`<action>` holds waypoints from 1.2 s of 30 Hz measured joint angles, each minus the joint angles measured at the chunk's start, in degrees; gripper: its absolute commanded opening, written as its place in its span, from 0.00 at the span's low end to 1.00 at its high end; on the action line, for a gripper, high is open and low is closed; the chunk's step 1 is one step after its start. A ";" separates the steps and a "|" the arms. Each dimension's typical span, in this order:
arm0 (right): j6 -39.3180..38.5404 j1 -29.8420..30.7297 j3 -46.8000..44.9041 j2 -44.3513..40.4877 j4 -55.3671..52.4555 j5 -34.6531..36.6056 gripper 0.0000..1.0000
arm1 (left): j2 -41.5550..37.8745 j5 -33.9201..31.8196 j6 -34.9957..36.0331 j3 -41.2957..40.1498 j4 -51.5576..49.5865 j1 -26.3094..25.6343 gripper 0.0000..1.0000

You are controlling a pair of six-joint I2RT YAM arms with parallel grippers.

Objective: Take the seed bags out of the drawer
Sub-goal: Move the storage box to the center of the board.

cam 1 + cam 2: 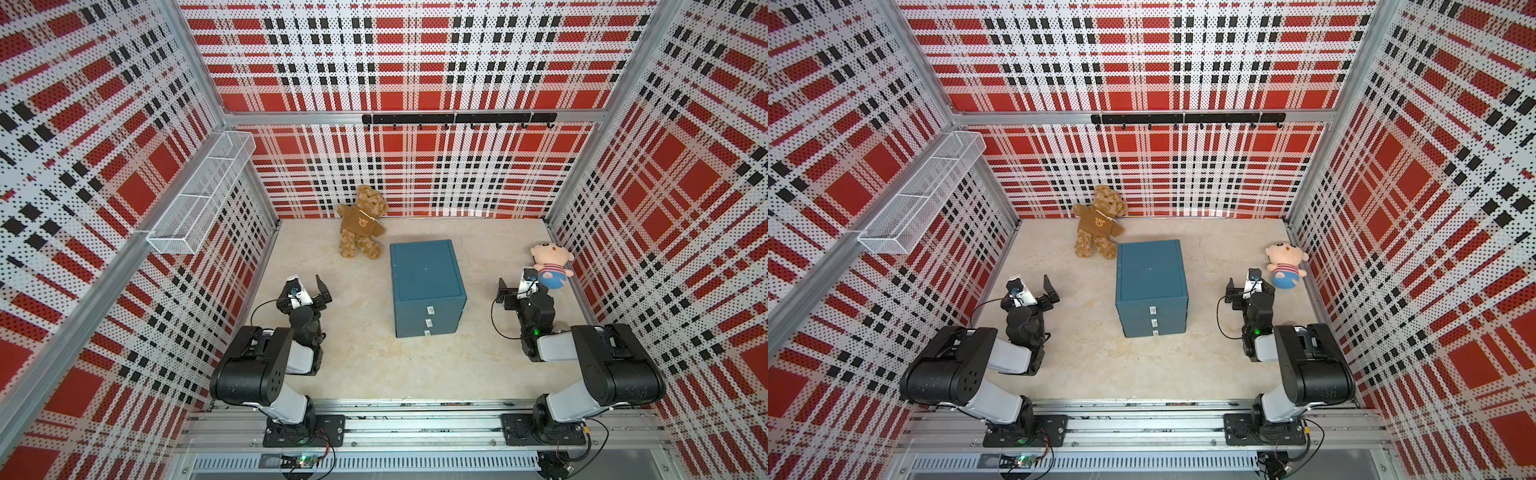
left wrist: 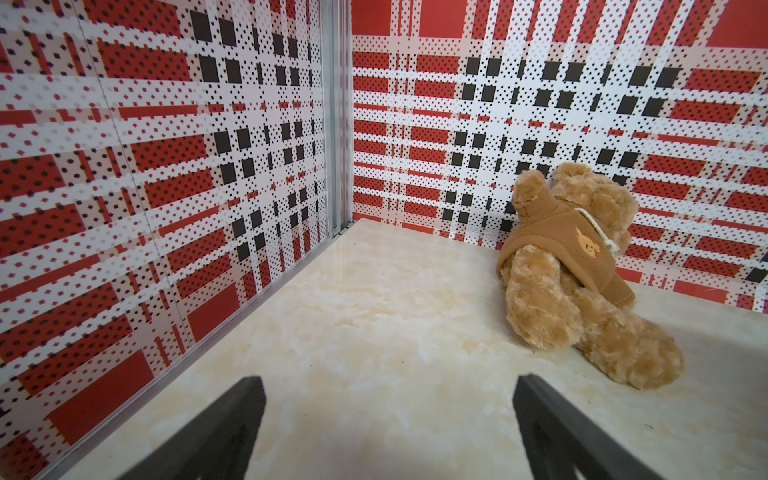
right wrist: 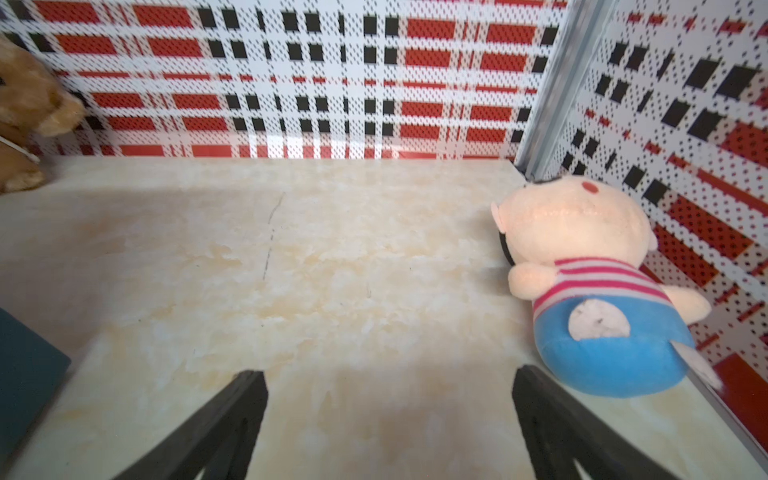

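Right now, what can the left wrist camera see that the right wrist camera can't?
Only the left wrist view: the left gripper, jaws open, and the whole teddy bear in its brown sweater.
Only the right wrist view: the right gripper, also open, the striped plush doll, and a corner of the blue drawer cabinet.
Both: the beige table, the plaid walls, and the teddy bear, just its edge in the right wrist view. Neither shows seed bags.

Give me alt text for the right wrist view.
The right hand, open and empty, hangs over the beige tabletop. A plush doll in striped shirt and blue trousers lies by the side wall; a corner of the teal drawer cabinet and part of a teddy bear show at the frame's edge. No seed bags visible.
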 measured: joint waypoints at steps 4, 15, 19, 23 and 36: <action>5.70 -0.44 16.39 -3.89 -25.49 5.81 1.00 | -9.14 -4.50 -2.95 6.82 -16.59 -0.59 0.99; 26.73 -6.99 27.82 -14.25 -59.93 -7.89 1.00 | -34.95 -7.08 -25.20 20.00 -52.57 -14.73 0.86; 31.12 -7.08 23.58 -21.84 -67.69 -14.38 0.92 | -36.59 -2.14 -34.53 24.41 -63.98 -22.29 0.66; 33.18 -7.08 23.80 -26.91 -71.54 -22.64 0.66 | -36.61 0.44 -41.72 26.60 -74.36 -32.09 0.52; 37.99 5.22 18.36 -32.33 -80.13 -34.97 0.25 | -37.16 5.03 -62.79 18.71 -92.06 -48.72 0.00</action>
